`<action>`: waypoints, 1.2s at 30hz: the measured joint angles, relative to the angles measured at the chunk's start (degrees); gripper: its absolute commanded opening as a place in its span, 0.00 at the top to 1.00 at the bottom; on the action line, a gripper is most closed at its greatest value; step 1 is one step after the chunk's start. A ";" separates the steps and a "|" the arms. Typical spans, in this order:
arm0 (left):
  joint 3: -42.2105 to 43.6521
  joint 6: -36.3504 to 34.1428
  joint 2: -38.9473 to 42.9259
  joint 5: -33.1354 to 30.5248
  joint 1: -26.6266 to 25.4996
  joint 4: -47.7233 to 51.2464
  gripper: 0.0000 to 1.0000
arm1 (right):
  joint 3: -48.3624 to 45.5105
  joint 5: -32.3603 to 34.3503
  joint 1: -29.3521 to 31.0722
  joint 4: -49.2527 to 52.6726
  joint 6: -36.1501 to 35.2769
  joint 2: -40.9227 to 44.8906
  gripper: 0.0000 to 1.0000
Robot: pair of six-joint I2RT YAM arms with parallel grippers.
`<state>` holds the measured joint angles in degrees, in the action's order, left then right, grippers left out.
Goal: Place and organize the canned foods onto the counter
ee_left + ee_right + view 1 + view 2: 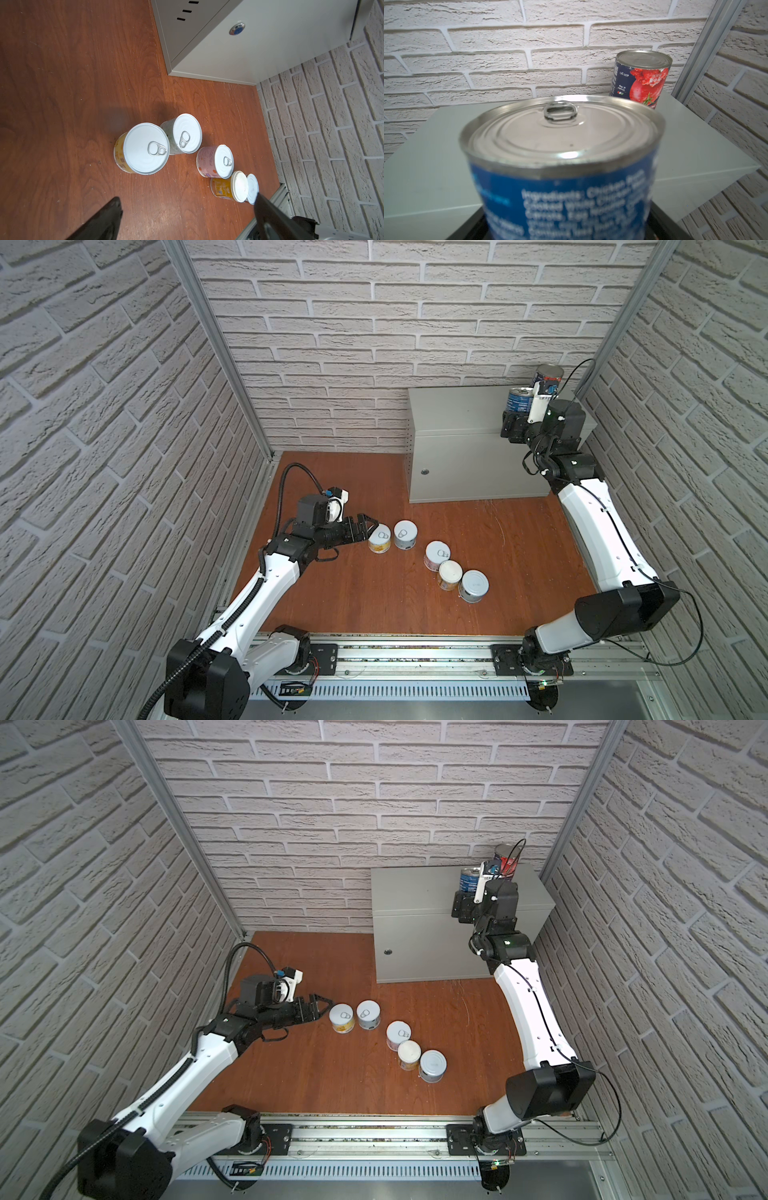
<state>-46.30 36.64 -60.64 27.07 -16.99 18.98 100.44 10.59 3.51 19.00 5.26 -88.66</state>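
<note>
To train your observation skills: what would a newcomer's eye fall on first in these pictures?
The right gripper clasps a blue-labelled can at the grey counter's top, near a tomato can at its back corner. On the wooden floor stand five short white-lidded cans, the open left gripper beside the yellow-labelled one.

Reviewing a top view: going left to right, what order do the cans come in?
yellow-labelled can → white-labelled can → pink-labelled can → orange-labelled can → grey-labelled can → blue-labelled can → tomato can
</note>
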 measured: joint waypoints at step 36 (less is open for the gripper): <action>-1.64 4.55 -2.91 -3.48 -0.52 -0.57 0.02 | -5.09 11.45 0.13 -21.35 -9.92 -7.26 0.38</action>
<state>-47.94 41.19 -63.55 23.59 -17.52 18.41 95.35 22.04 3.64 -2.35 -4.67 -95.92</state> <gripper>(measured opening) 0.985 0.871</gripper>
